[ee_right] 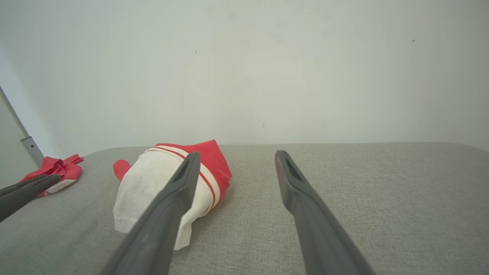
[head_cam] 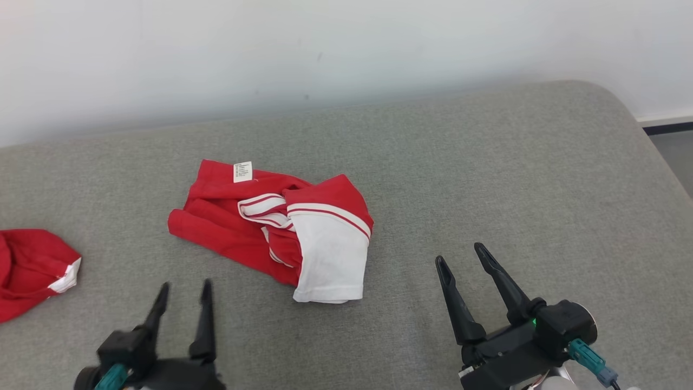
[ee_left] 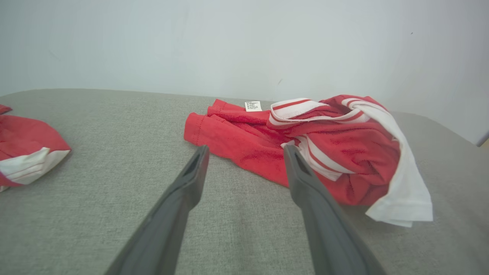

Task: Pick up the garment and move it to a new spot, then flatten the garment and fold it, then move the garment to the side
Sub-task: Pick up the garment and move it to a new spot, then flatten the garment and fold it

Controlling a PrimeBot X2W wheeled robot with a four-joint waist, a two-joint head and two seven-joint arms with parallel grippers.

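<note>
Head view, garment (head_cam: 254,233) beyond left tool (head_cam: 185,286), apart

Bright, even, diffuse light leaves just a thin soft shadow under the near edge of the red-and-white garment (head_cam: 270,227), and the left gripper (head_cam: 185,284), near it on the left, looks slightly motion-blurred.
</note>
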